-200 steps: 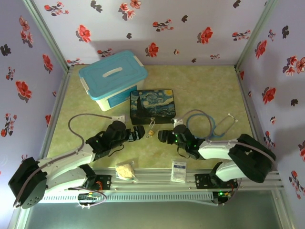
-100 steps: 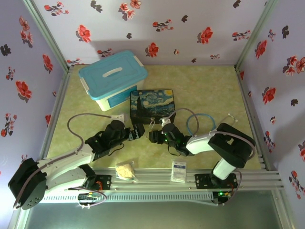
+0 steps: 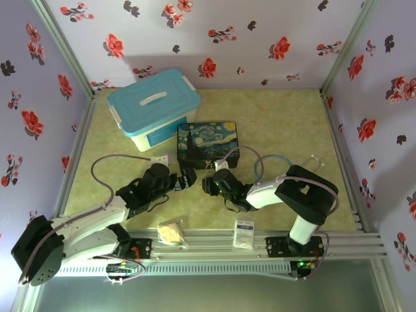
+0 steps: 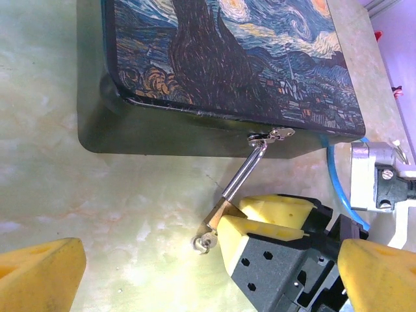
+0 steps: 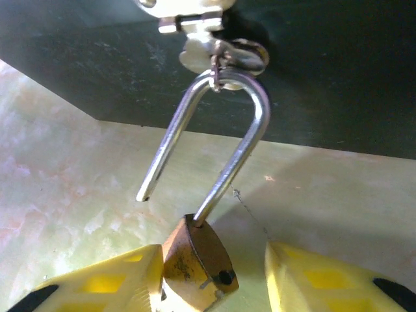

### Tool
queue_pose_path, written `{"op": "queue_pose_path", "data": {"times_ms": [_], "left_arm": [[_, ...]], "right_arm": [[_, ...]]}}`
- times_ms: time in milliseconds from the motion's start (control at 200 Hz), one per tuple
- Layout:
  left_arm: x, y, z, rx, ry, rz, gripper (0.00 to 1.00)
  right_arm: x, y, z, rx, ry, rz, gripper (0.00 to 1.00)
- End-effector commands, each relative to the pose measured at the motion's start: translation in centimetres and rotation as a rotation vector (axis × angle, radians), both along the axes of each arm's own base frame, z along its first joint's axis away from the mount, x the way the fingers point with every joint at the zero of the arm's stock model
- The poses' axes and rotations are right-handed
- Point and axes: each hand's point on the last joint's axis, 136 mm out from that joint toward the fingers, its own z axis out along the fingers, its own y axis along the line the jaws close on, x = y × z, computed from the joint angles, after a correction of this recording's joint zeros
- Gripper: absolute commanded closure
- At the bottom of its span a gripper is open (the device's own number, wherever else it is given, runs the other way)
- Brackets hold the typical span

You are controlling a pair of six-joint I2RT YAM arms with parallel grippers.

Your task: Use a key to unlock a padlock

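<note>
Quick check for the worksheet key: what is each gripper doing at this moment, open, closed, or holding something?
Left gripper: open, holding nothing.
Right gripper: jaws either side of the padlock, its shackle sprung open; whether they clamp it cannot be told.

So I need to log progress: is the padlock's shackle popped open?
Yes: in the right wrist view one leg of the padlock shackle hangs free of the brass body, though it is hooked through the tin's hasp.

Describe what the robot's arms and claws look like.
Both arms have white link shells with black joints. The left claw and right claw carry yellow finger pads on black housings with hexagonal holes. A thin grey cable loops off the left arm.
</note>
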Motion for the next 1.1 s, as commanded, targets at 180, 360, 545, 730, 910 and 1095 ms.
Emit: {"op": "queue_pose_path", "data": {"times_ms": [180, 360, 545, 730, 910, 1095], "left_arm": [[0.4, 0.7, -0.7, 0.033, -0.005, 0.019, 0.00], [1.1, 0.8, -0.1, 0.063, -0.031, 0.026, 0.00], [4.4, 2.7, 0.7, 0.235, -0.091, 0.120, 0.00], [8.2, 2.3, 1.8, 0.289, -0.166, 0.127, 0.00], [11.1, 1.2, 1.5, 0.333, -0.190, 0.100, 0.00], [12.7, 0.0, 0.3, 0.376, -0.184, 0.076, 0.06]], "right_arm": [[-1.4, -0.3, -2.3, 0.013, 0.076, 0.006, 0.67], [-1.8, -0.1, -1.4, 0.133, 0.095, -0.015, 0.74], [-1.8, 0.7, -1.5, 0.262, 0.145, -0.061, 0.79], [-1.7, 0.6, -1.3, 0.394, 0.183, -0.129, 0.81], [-1.9, -0.1, -2.7, 0.411, 0.284, -0.233, 0.85], [-2.1, -1.0, -3.5, 0.378, 0.334, -0.346, 0.85]]}}
